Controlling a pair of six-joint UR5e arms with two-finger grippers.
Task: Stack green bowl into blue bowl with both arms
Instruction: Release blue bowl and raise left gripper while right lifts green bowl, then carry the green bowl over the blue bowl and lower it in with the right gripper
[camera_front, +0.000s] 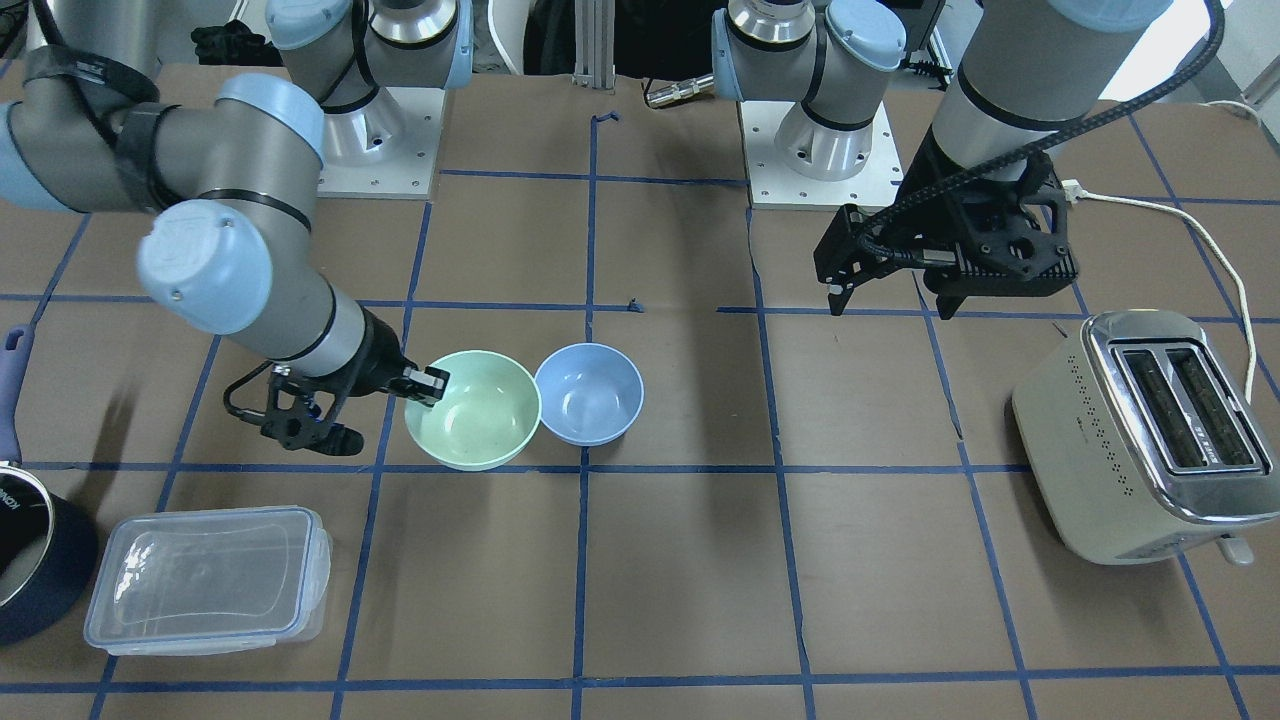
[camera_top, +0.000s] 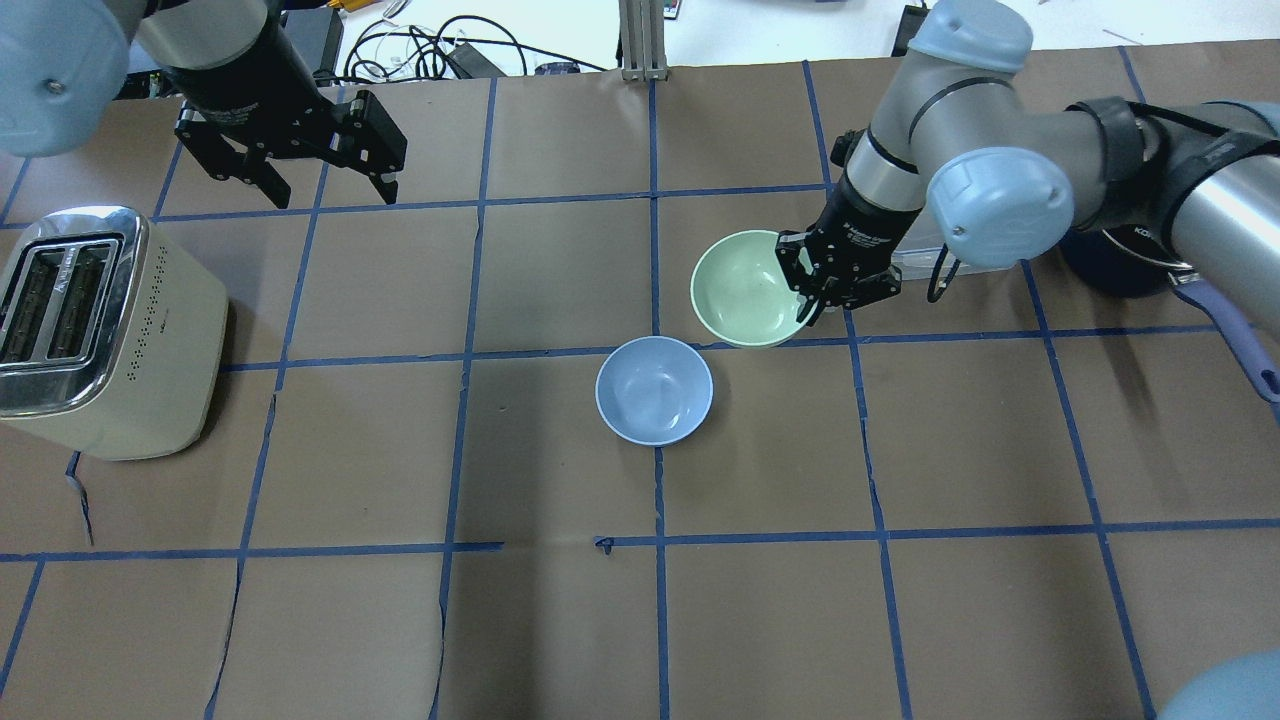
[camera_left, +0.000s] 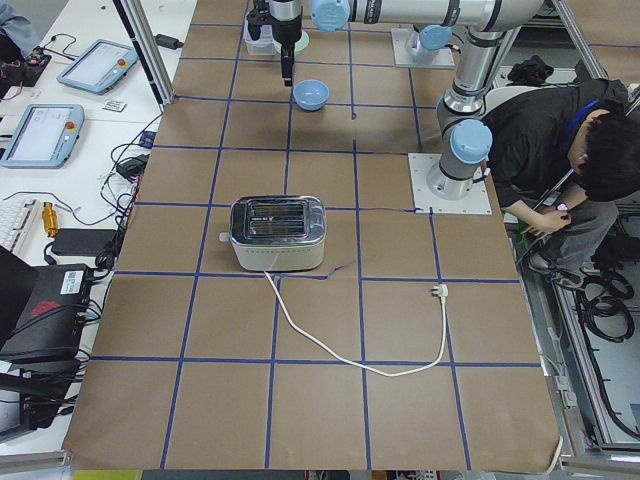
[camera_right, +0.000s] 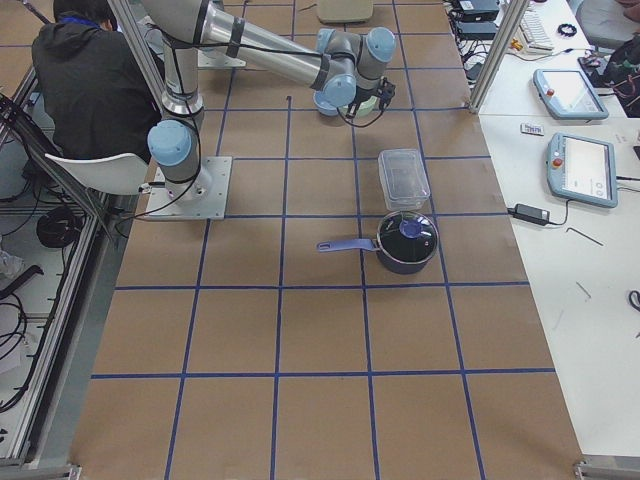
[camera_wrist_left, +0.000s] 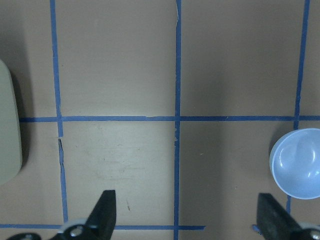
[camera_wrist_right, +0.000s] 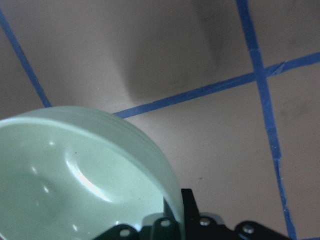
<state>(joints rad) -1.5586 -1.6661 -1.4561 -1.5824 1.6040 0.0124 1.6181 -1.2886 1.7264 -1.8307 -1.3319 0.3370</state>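
The green bowl (camera_front: 472, 410) is next to the blue bowl (camera_front: 588, 393) near the table's middle. My right gripper (camera_front: 425, 385) is shut on the green bowl's rim, on the side away from the blue bowl. In the overhead view the right gripper (camera_top: 812, 300) grips the green bowl (camera_top: 742, 290), which is tilted and seems a little off the table; the blue bowl (camera_top: 654, 390) sits beside it. The right wrist view shows the green bowl (camera_wrist_right: 85, 175) pinched at its rim. My left gripper (camera_front: 890, 300) is open and empty, raised well away from both bowls. The left wrist view shows the blue bowl (camera_wrist_left: 297, 164) at its right edge.
A cream toaster (camera_front: 1140, 430) with a white cord stands on the left arm's side. A clear lidded container (camera_front: 210, 580) and a dark pot (camera_front: 30, 560) with a purple handle sit on the right arm's side, the pot farther from the green bowl.
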